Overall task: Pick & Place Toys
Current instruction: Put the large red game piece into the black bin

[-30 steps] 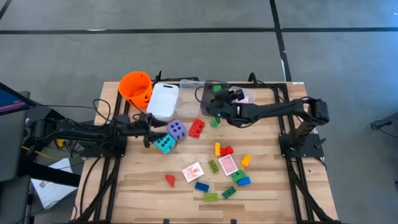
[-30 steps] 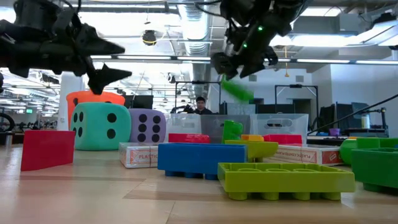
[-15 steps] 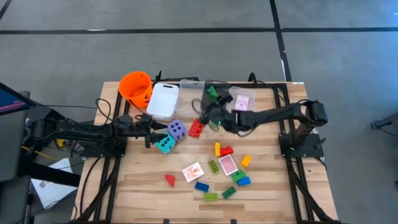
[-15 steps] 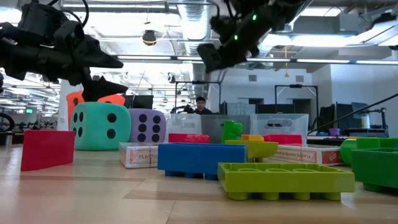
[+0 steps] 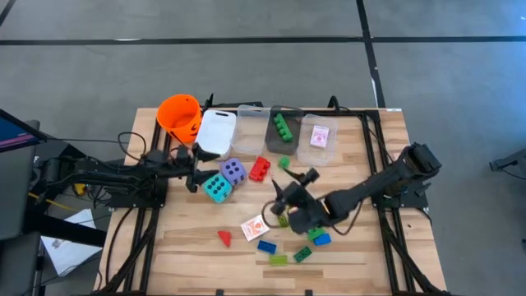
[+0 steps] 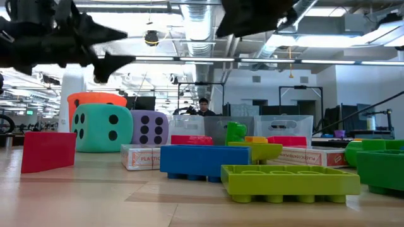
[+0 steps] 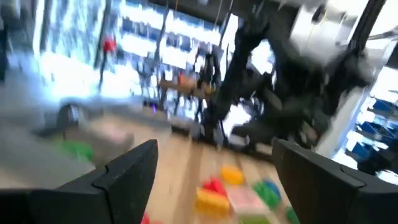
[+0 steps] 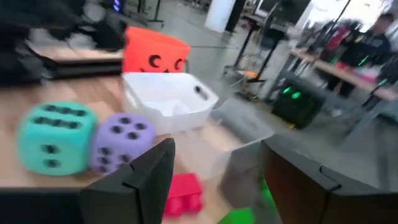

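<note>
Toys lie scattered on the wooden table [image 5: 362,255]: a teal die [image 5: 216,189], a purple die [image 5: 234,171], a red brick [image 5: 260,168], a red-backed card [image 5: 256,228], a red wedge [image 5: 223,238], and blue and green bricks [image 5: 302,254] near the front. A green brick [image 5: 283,126] lies in the grey bin, a card [image 5: 319,136] in the clear bin beside it. My right gripper [image 5: 278,204] hovers open above the middle toys, holding nothing [image 8: 217,155]. My left gripper [image 5: 197,174] hangs open left of the dice, raised off the table [image 6: 123,47], nothing between its fingers [image 7: 214,155].
An orange bucket [image 5: 180,115], a white bin [image 5: 216,133], a grey bin [image 5: 279,140] and a clear bin [image 5: 319,148] stand in a row along the far edge. A person [image 6: 202,106] sits in the room beyond the table.
My right gripper has swung from above the bins at the far edge toward the near edge, out over the middle toys. A green brick that was in the air below it now lies in the grey bin. My left gripper has tipped upward a little.
</note>
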`<state>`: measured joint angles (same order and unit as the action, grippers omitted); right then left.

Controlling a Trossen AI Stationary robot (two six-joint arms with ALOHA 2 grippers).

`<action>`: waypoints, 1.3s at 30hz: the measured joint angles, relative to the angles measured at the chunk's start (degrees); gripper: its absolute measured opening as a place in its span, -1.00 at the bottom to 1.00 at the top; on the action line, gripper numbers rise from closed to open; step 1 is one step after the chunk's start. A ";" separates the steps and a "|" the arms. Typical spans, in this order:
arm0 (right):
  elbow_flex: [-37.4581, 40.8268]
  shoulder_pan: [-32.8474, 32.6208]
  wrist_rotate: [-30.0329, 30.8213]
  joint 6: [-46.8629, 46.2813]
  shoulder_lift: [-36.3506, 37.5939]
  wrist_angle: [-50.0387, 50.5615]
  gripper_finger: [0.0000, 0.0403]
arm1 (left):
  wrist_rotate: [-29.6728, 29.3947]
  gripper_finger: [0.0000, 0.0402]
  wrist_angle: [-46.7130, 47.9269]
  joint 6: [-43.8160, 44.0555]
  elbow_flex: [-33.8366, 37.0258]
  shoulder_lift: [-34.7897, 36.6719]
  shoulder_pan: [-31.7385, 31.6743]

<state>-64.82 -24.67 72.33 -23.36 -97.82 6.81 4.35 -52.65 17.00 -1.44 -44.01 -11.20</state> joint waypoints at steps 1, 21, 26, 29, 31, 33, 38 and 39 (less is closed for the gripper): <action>0.00 -0.66 -0.04 -3.50 0.00 1.96 0.15 | -0.02 0.54 -1.40 -0.92 -0.73 0.02 0.00; 0.02 -2.58 0.98 -43.23 -9.65 28.06 0.15 | -1.96 0.54 -1.88 -11.22 -15.07 -18.37 12.09; -0.04 -1.83 0.67 -42.23 -9.40 27.05 0.15 | -2.94 0.54 -1.20 -11.22 -16.94 -26.13 11.78; -0.04 -1.92 0.56 -42.23 -9.40 27.03 0.15 | -3.64 0.54 -1.34 -11.22 -18.91 -30.62 11.24; -0.04 -1.89 0.55 -42.23 -9.40 26.99 0.15 | -6.01 0.54 -0.42 -11.20 -20.25 -33.52 11.15; -0.04 -1.84 0.56 -42.23 -9.40 26.95 0.15 | -9.94 0.54 1.77 -11.20 -21.79 -35.89 11.15; -0.04 -1.45 0.57 -42.22 -9.40 26.55 0.15 | -20.99 0.54 7.76 -9.82 -26.56 -40.73 11.15; -0.04 -1.43 0.57 -42.23 -9.40 26.48 0.15 | -22.71 0.54 8.34 -9.04 -27.67 -41.54 11.14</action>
<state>-64.86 -26.10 72.90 -65.58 -107.22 33.29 -18.37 -44.32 7.97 -29.11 -85.55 -0.06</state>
